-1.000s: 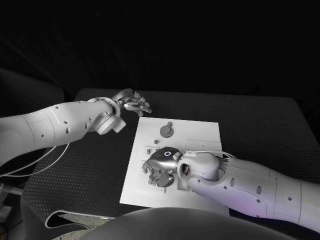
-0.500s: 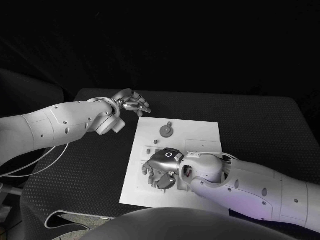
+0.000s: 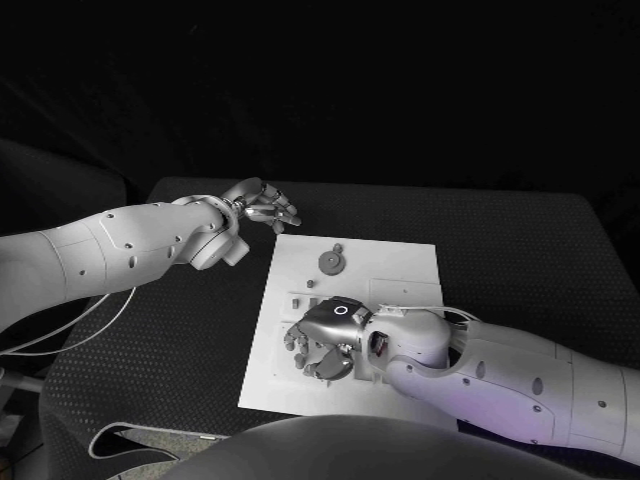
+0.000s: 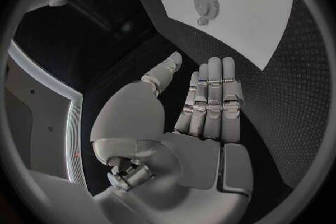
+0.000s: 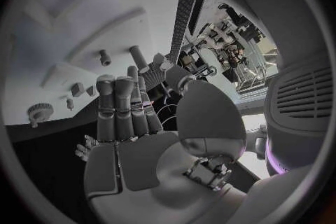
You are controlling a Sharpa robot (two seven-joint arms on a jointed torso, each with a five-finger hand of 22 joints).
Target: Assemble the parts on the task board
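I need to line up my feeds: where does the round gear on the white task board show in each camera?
Head view: the gear lies on the far part of the task board, beyond the right hand.
Left wrist view: the gear lies on the board, past the left hand.
Right wrist view: the gear shows beside the hand's fingers.
Shared landmark: the white task board.

Right hand [image 3: 325, 340] low over near half of task board [image 3: 407, 262], covering parts beneath. Beyond its fingertips: gear part [image 3: 330, 262] and small peg [image 3: 313, 284] stand clear of the hand. Left hand [image 3: 267, 207] off board's far corner, bare table [image 3: 522, 250] around it.
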